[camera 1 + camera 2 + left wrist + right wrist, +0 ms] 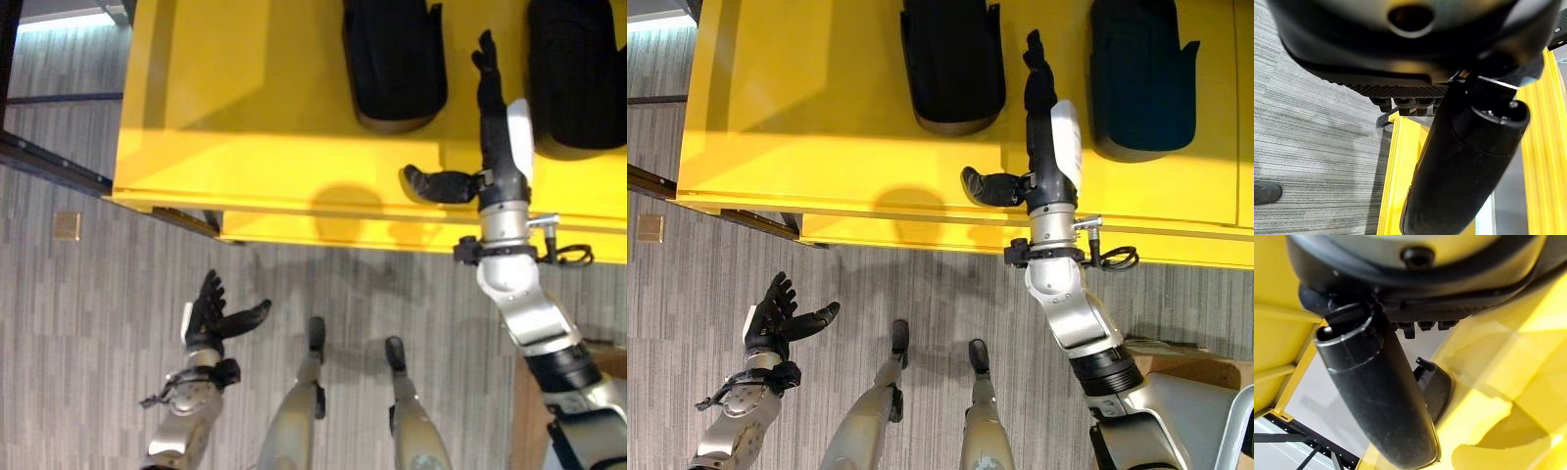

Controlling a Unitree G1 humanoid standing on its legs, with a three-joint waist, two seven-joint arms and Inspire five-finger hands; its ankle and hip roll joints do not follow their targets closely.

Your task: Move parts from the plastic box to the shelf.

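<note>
Right hand, fingers straight and empty, lies over the glossy yellow shelf between two smooth black parts (probably moulded plastic); left hand hangs open.

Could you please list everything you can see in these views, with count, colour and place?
shelf: one, yellow, across the top of the head views, its front edge above the floor.
parts: two, black, lying on the shelf; one near the middle, the other at the right edge.
floor: one, grey striped carpet, below the shelf.
small square object: one, tan, on the floor to the left, under the shelf's corner.
cardboard box: one, brown, partly seen at the lower right by the right arm.
right hand: dark with a white cover, open, over the shelf between the two parts, holding nothing.
left hand: dark, open, low over the floor, empty.
</note>
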